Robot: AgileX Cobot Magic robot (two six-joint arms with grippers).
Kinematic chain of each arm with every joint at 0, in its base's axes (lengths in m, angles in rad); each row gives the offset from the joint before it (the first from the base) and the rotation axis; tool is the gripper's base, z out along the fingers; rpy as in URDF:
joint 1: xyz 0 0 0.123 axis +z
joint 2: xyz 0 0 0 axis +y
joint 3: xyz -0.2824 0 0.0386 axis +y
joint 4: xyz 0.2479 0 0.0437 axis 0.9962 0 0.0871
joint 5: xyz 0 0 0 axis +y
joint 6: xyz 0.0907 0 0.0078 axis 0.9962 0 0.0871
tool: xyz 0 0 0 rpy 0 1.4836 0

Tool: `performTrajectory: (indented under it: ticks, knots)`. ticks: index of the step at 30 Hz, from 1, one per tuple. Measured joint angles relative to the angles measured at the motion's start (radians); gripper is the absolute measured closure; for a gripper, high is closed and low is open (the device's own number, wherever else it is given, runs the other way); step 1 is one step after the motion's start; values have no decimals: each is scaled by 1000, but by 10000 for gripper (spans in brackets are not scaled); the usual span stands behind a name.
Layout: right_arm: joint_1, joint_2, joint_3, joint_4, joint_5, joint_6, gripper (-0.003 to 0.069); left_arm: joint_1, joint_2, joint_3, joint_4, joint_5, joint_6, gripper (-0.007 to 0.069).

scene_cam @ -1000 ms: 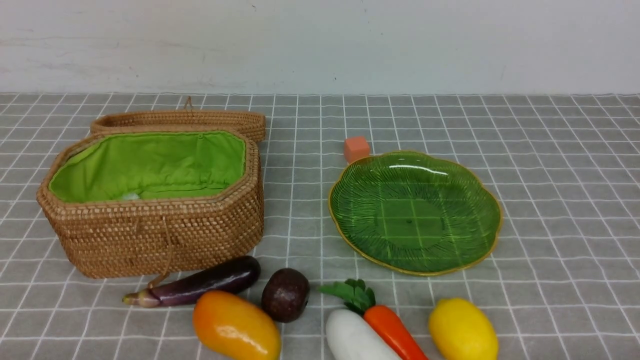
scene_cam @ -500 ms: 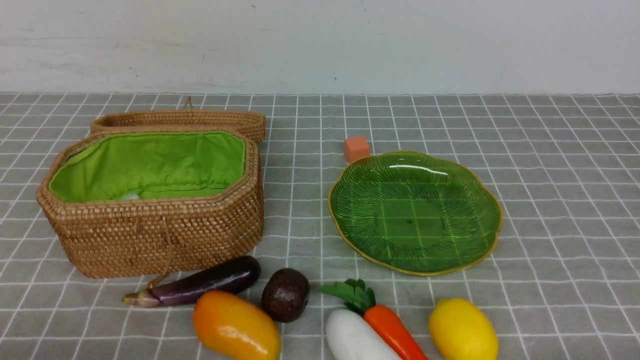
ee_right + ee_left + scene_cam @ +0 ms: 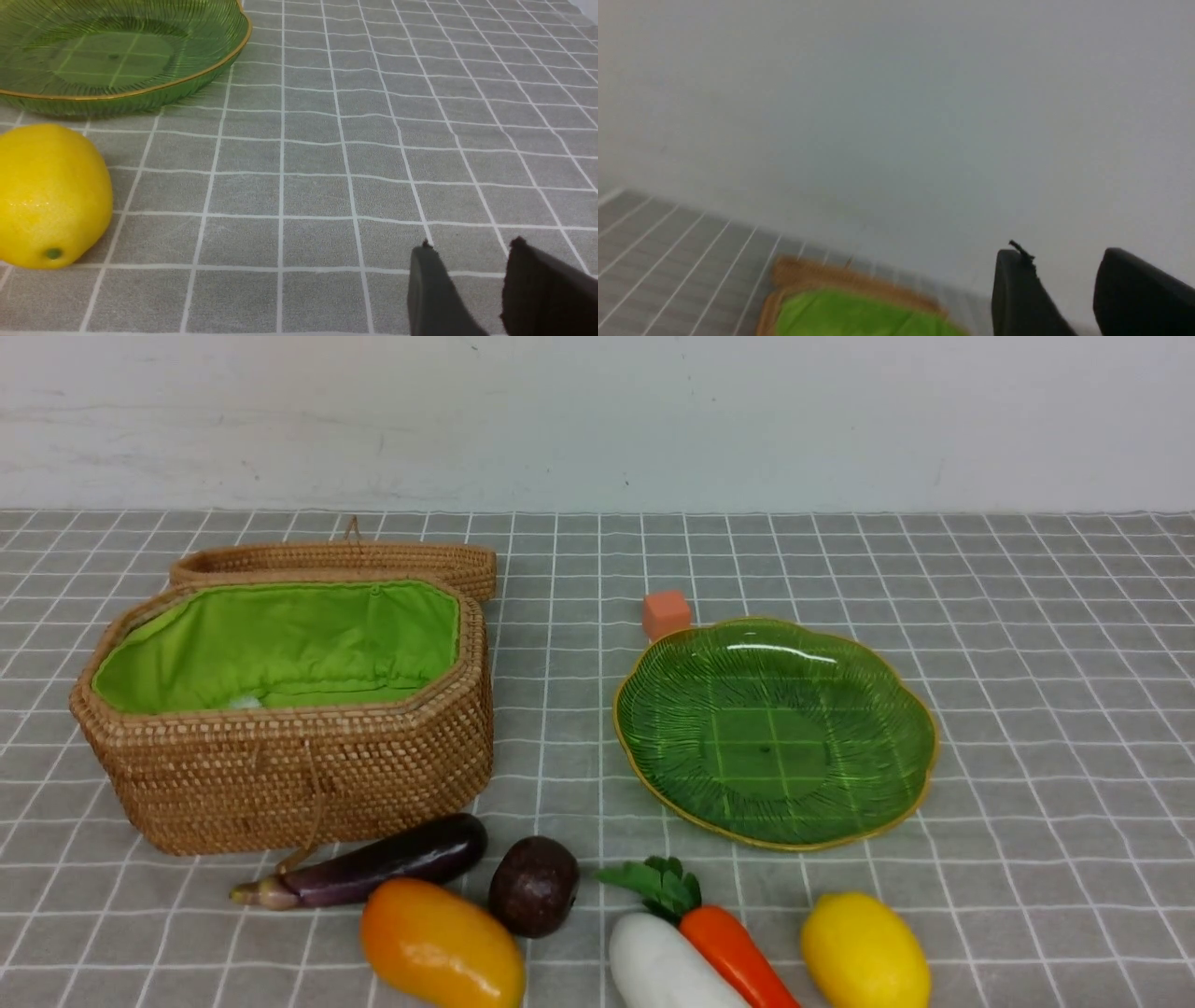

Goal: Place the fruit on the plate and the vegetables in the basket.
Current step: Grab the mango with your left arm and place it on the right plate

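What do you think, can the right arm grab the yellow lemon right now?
Probably yes. Only bare checked cloth lies between the right gripper and the lemon, the gripper's jaws stand apart and empty, and the lemon sits clear of the plate.

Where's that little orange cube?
In the front view, the orange cube sits just behind the green plate, at its far-left rim, right of the wicker basket.

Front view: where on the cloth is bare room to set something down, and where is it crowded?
Bare: the strip between basket and plate; the cloth right of the plate; the far band beyond the cube. Crowded: the near edge, where eggplant, mango, maroon fruit, radish, carrot and lemon lie close.
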Motion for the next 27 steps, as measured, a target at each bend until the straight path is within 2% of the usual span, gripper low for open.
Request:
performTrajectory:
  ticks: [1,5,15,18,20,23,27]
  knots:
    - [0,0,0,0,0,0,417,0,69,-30,31,101,0,386]
    - [0,0,0,0,0,0,417,-8,211,-47,105,182,-5,386]
    - [0,0,0,1,0,0,417,-259,471,-48,56,433,-220,375]
    - [0,0,0,1,0,0,417,-312,585,-48,-27,455,-337,340]
    - [0,0,0,1,0,0,417,-327,623,-48,-56,454,-358,324]
    - [0,0,0,1,0,0,417,-379,753,-48,-122,401,-382,252]
    - [0,0,0,1,0,0,417,-428,899,-50,-147,289,-389,116]
